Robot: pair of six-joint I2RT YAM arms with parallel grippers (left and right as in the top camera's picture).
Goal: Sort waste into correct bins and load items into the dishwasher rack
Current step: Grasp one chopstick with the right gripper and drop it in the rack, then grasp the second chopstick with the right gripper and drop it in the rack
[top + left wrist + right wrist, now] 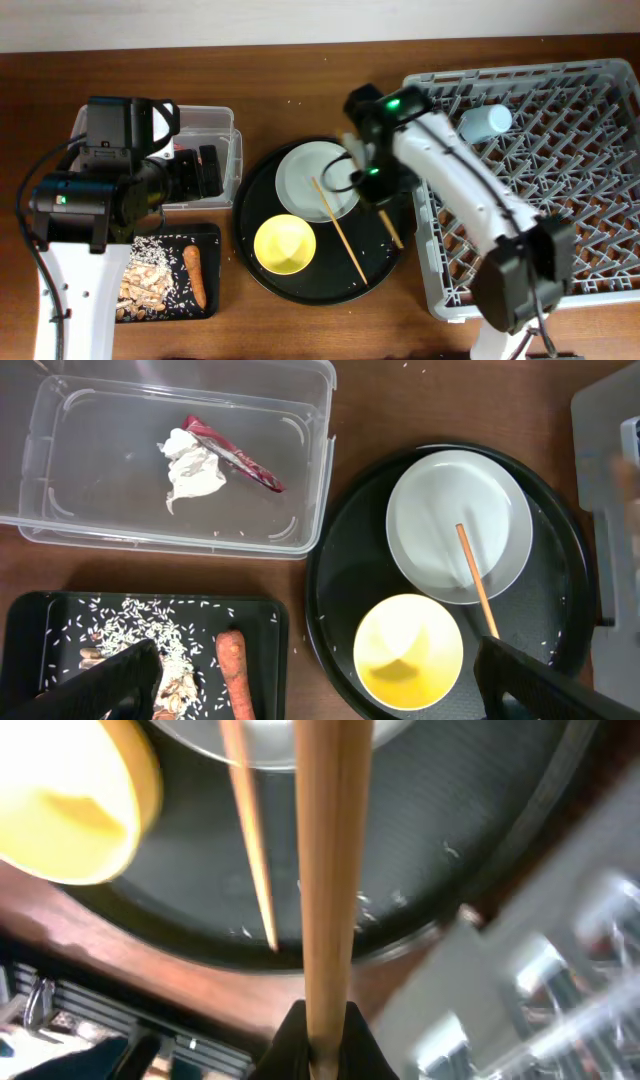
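Observation:
My right gripper (377,188) is shut on one wooden chopstick (325,870), held over the right side of the round tray beside the grey rack (560,200). The other chopstick (338,230) lies across the pale plate (318,180), next to the yellow bowl (285,245). A blue cup (485,122) stands in the rack. My left gripper (330,685) is open and empty above the table. The clear tub (320,480) holds the tissue (192,468) and the red wrapper (240,458). The black rectangular tray (205,235) holds the carrot piece (196,275) and the scraps (145,280). The pink cup is out of view.
The large round black tray (255,200) carries the plate, the bowl and the loose chopstick, with a few rice grains on it. The right arm stretches over the rack's left half. The table's back edge runs along the top of the overhead view.

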